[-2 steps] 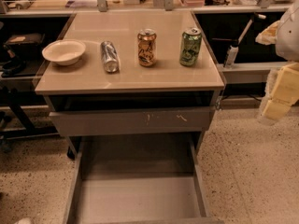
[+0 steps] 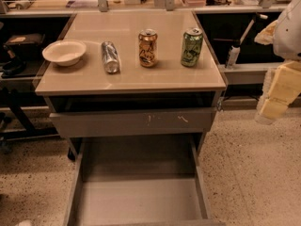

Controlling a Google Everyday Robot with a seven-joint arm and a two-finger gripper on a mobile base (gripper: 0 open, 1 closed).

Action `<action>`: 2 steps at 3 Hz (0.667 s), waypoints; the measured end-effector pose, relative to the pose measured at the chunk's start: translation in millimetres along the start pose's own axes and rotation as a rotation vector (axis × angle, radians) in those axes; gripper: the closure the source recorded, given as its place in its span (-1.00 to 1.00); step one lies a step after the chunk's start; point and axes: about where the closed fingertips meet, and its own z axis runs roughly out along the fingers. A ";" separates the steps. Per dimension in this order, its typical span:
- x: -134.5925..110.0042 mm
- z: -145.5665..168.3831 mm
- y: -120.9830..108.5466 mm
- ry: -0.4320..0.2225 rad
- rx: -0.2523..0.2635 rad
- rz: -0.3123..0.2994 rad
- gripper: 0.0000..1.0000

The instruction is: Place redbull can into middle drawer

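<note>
The redbull can point(image 2: 110, 56), slim and silver-grey, lies on its side on the tabletop point(image 2: 131, 76), between a white bowl and an orange-gold can. The middle drawer point(image 2: 141, 199) is pulled out wide below the table, and its flat floor holds nothing. My gripper point(image 2: 277, 95), with cream-coloured fingers, hangs at the right edge of the view. It is beside the table's right side, well above tabletop height and well apart from the can.
A white bowl point(image 2: 65, 52) stands at the table's left. An orange-gold can point(image 2: 147, 47) and a green can point(image 2: 191, 46) stand upright to the right of the redbull can. The drawer front with white scratches point(image 2: 136, 121) sits above the open drawer. Cluttered benches run behind.
</note>
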 end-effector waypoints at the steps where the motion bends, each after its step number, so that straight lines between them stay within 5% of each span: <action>1: -34.8 11.8 -10.4 0.007 -0.024 -0.016 -1.00; 2: -68.6 19.8 -7.6 -0.002 -0.083 -0.099 -1.00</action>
